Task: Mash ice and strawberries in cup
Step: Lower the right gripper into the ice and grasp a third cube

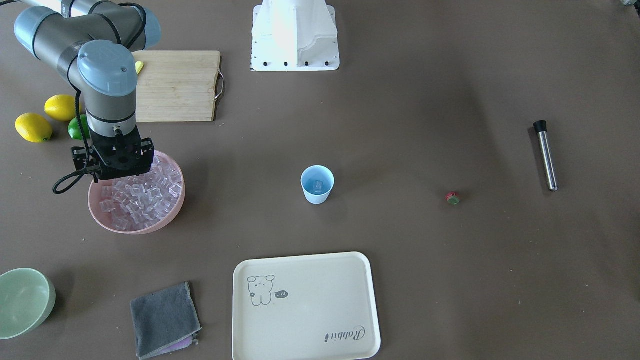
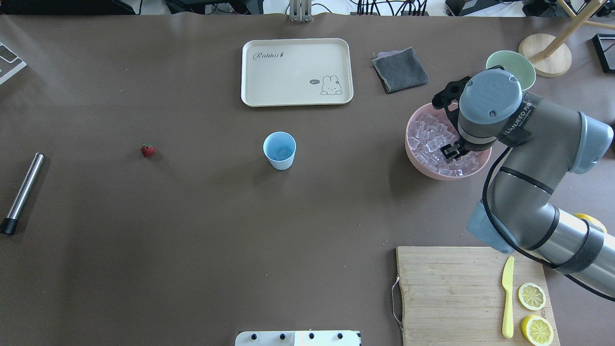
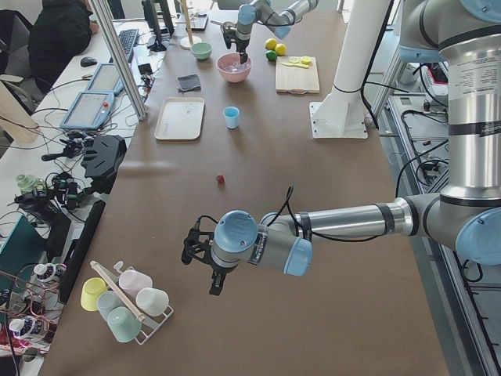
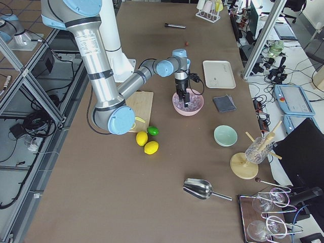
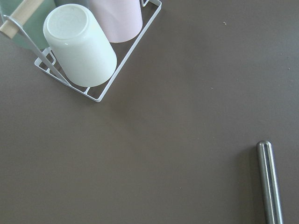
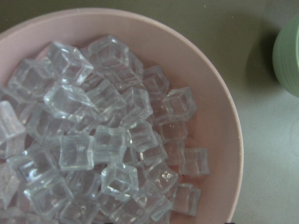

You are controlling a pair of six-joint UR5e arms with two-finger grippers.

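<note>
Light-blue cup; clear ice; pink bowl; red, green-capped strawberry; cream tray.

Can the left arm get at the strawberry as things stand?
Probably yes: the strawberry lies alone on bare table, nothing beside or over it, and the left pincer hangs over that same side.

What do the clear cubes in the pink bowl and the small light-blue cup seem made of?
Clear glassy cubes: likely acrylic or glass rather than real ice; crisp edges, glossy, no meltwater visible in the pink bowl. Light-blue tapered cup: probably plastic; smooth, matte, thin rim.
</note>
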